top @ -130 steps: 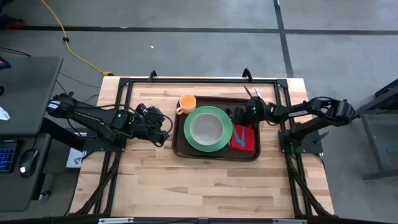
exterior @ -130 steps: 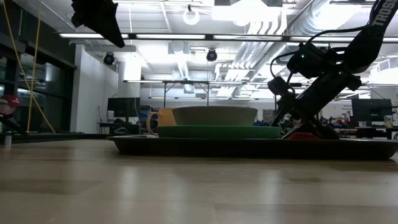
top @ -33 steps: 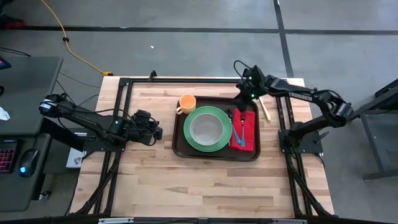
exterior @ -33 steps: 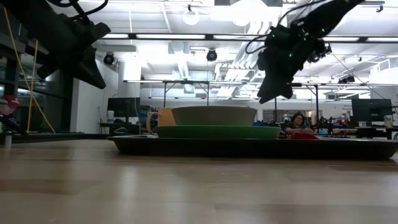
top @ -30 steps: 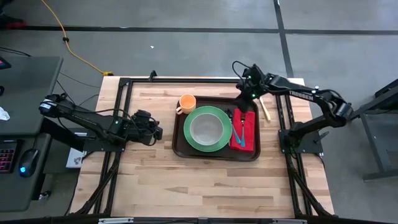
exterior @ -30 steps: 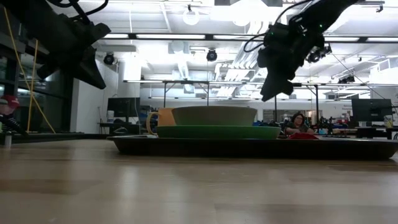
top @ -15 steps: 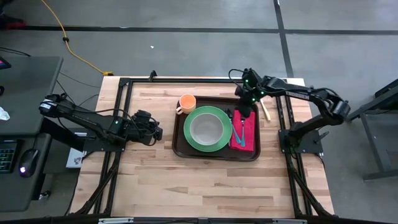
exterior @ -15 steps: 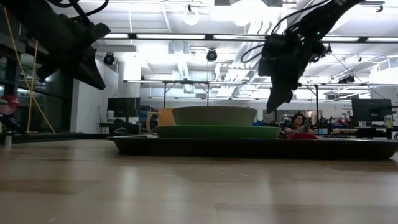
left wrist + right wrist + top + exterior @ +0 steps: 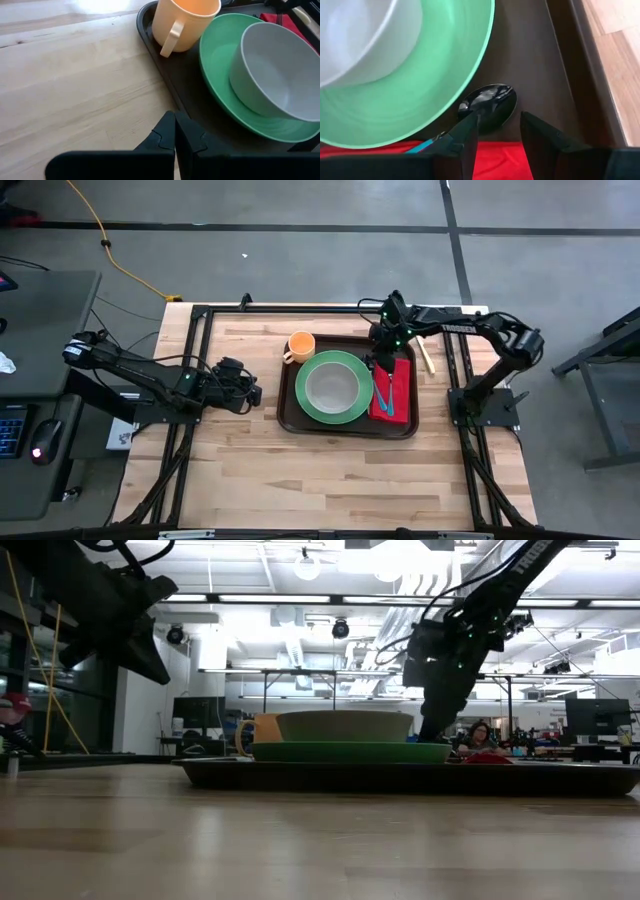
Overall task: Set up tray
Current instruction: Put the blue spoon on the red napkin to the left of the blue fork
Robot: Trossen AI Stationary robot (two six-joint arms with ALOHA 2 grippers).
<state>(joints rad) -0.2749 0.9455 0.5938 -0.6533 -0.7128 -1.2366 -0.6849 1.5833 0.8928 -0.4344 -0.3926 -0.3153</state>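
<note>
The right gripper (image 9: 496, 131) had swung in over the tray (image 9: 290, 408), jaws apart and empty, a spoon (image 9: 487, 106) just ahead; pickup looked imminent.

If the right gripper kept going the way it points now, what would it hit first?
Most likely the black spoon bowl: the open right gripper is centred on it, on the tray beside the green plate. How far off it is remains unclear.

Bright, even overhead light; ceiling lamps (image 9: 307, 567) glare, leaving both arms as dark silhouettes.
</note>
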